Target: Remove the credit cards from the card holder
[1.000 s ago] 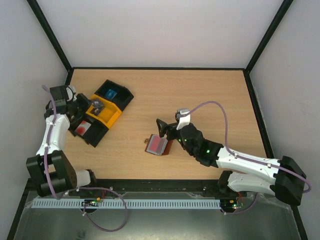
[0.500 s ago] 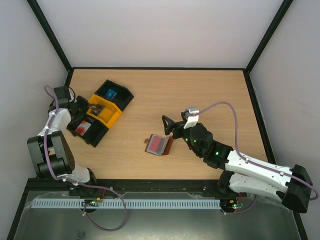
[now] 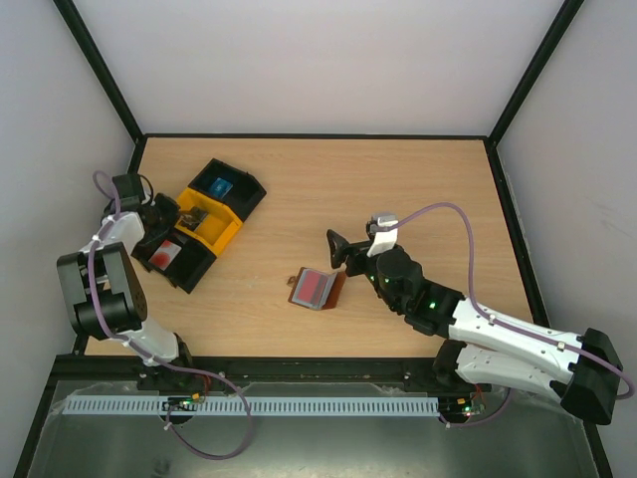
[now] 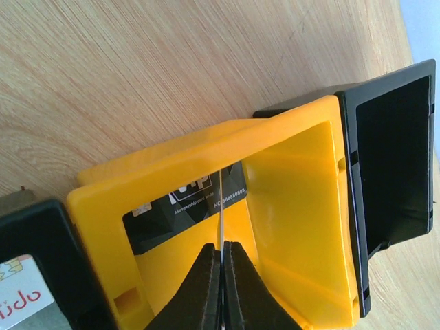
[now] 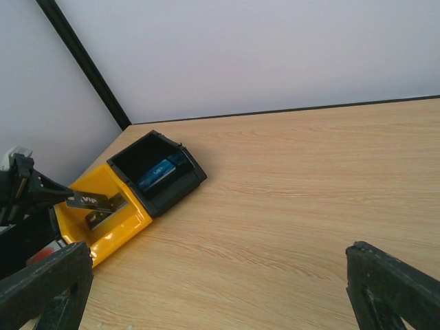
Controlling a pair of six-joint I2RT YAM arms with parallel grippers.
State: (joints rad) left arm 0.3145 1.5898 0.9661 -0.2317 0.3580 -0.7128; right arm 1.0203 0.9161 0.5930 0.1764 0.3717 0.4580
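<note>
Asker: What lies nearest you?

Me: The card holder (image 3: pixel 338 292), spread open on the surface (image 3: pixel 398 179) in front of my bases, a little right of centre. The red card (image 3: pixel 312 287) sits on its inner face. Whether it is tucked into a pocket or only resting there, I cannot tell.

Asker: And your right tool?

Me: My right tool (image 3: pixel 343 254) hangs just beside the holder's right edge, released, fingers spread wide and clear of the leather. Its own camera shows me the two dark fingertips at the bottom corners, with wood between them.

Asker: Further out?

Me: Off to the left, three bins stand in a slanting row, side against side. Closest is a black bin (image 3: pixel 199 269) with a red and white item (image 3: pixel 162 257) inside. Next comes the yellow bin (image 3: pixel 224 234), and there is my left tool (image 4: pixel 221 251) — clenched on the dark grey card (image 5: pixel 89 200), pinching it by one end so that it juts out over the bin's opening. From the left wrist that card is only a thin pale line running out from the closed fingertips. Below it, inside the yellow bin, lies a dark printed card (image 4: pixel 199 199).

Asker: And farthest?

Me: The second black bin (image 3: pixel 254 197) — a small blue object (image 3: pixel 220 185) lies in it.
</note>
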